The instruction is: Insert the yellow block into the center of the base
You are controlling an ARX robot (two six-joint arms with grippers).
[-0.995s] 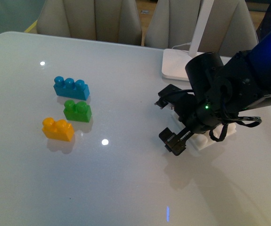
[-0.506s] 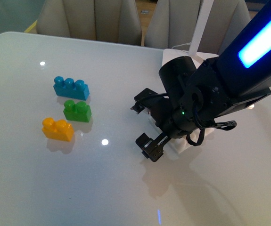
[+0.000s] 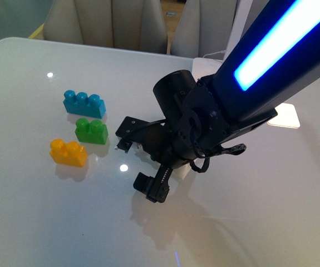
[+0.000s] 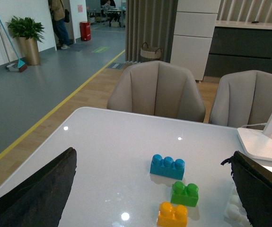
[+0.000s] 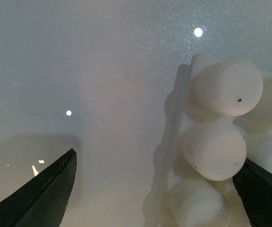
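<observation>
The small yellow-orange plastic brick with two round studs (image 3: 68,152) sits upright on the glossy white table (image 3: 48,222), toward the robot's left and free of both arms. It is the nearest of a loose row of three bricks. Just behind it stands a green two-stud plastic brick (image 3: 91,130), and behind that a longer blue three-stud plastic brick (image 3: 84,103); none of the three touch. The left wrist view shows the same row: yellow brick (image 4: 172,214), green brick (image 4: 185,194), blue brick (image 4: 167,166). The flat white studded plastic base plate (image 3: 182,170) lies well to the right of the yellow brick and is mostly covered by the right arm in the front view, with only a white sliver showing. In the right wrist view its round studs (image 5: 216,151) fill the space beside one finger. The right end effector (image 3: 139,158) is low over the table between the yellow brick and the base, its jaws spread wide and gripping nothing; whether a finger touches the plate cannot be told. The left end effector (image 4: 152,154) is released too, its dark fingers (image 4: 31,194) far apart. A white lamp foot (image 4: 263,144) rests at the table's far side, with beige upholstered chairs (image 4: 157,90) behind.
</observation>
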